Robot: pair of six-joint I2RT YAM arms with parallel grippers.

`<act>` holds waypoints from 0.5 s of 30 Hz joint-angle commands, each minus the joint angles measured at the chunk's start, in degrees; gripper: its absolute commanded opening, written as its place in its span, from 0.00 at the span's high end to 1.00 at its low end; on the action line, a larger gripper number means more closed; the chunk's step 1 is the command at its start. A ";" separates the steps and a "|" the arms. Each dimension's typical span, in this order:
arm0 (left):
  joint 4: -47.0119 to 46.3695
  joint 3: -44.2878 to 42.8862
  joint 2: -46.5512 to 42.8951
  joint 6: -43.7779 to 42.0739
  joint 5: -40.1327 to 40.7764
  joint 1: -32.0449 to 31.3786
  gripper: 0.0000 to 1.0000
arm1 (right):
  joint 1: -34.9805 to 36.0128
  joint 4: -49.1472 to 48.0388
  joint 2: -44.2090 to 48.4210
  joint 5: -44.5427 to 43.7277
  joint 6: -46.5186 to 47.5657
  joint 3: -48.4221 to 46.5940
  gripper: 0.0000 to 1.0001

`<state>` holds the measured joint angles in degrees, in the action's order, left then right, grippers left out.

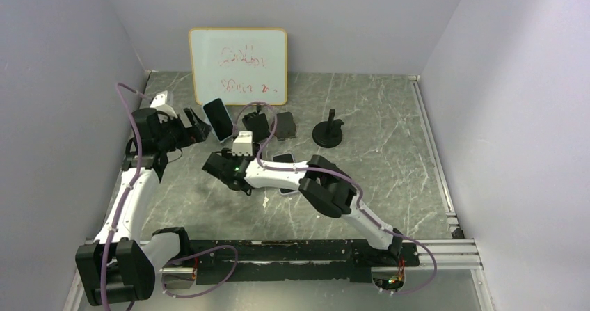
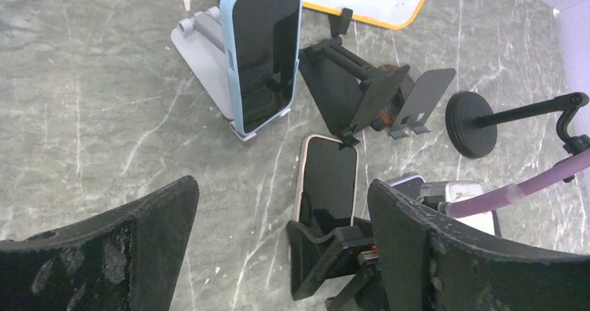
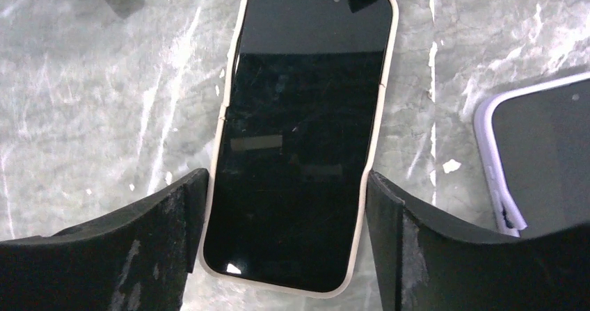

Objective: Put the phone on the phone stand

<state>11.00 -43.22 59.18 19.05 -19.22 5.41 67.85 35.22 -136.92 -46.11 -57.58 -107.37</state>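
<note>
Right gripper (image 3: 286, 180) pinches the cream-cased phone (image 3: 303, 116) across its width, with a finger on each long edge near the lower end. The phone lies flat, screen up, on the marble table (image 3: 83, 102), with a lilac-cased phone (image 3: 539, 151) at its 3 o'clock and a black folding stand (image 2: 348, 92) at its 12 o'clock; left gripper (image 2: 283, 187) hangs spread and empty. I judge the phone rigid and fairly heavy, with a fragile glass face and grippy case edges, so I'd hold nearer mid-length to stop it pivoting.
</note>
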 commanded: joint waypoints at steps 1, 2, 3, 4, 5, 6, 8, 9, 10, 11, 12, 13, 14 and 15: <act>-1.69 1.72 -0.95 0.87 -3.01 -0.27 0.05 | -0.78 -4.93 3.74 7.74 5.09 11.41 0.28; -1.79 2.07 -1.03 1.02 -3.71 -0.31 0.05 | -0.91 -8.65 5.56 10.11 7.00 14.72 0.31; -1.87 2.46 -1.08 1.19 -4.29 -0.25 0.05 | -1.01 -12.06 7.20 12.20 8.81 18.24 0.34; -1.93 2.97 -1.20 1.62 -4.90 -0.29 0.06 | -1.05 -14.96 8.56 13.74 10.47 21.13 0.36; -2.25 3.69 -1.45 2.29 -5.80 -0.31 0.07 | -1.00 -17.22 9.51 14.96 11.91 23.32 0.38; -2.54 4.55 -1.81 3.14 -6.61 -0.38 0.07 | -0.92 -18.99 10.28 16.44 13.76 26.23 0.39; -3.67 6.77 -2.84 5.30 -8.22 -0.66 0.08 | -0.97 -23.44 12.63 19.74 16.65 31.38 0.45; -4.11 7.95 -3.57 6.34 -8.34 -1.20 0.09 | -0.97 -27.14 14.21 21.70 18.22 34.76 0.48; -4.47 9.25 -4.13 7.33 -7.85 -1.88 0.08 | -0.96 -31.39 15.82 24.19 19.87 38.08 0.49; -4.82 10.58 -4.70 8.17 -7.18 -2.89 0.08 | -0.92 -35.51 17.32 26.54 21.07 41.56 0.49; -5.19 12.25 -5.12 9.25 -6.13 -4.28 0.08 | -0.96 -39.44 18.70 28.33 21.93 44.36 0.49; -5.84 13.29 -5.46 10.55 -5.79 -4.84 0.08 | -0.97 -42.20 19.66 30.09 22.51 46.59 0.49; -6.73 15.30 -5.68 12.04 -5.61 -6.32 0.08 | -0.97 -45.00 20.48 31.81 23.29 48.49 0.48; -8.13 16.95 -5.88 13.90 -5.76 -7.33 0.08 | -0.96 -47.90 21.28 33.75 24.02 50.25 0.48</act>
<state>7.11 -31.00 54.65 26.20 -24.23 1.32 66.46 -3.64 -114.72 -28.64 -37.17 -66.48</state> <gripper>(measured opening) 0.918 0.739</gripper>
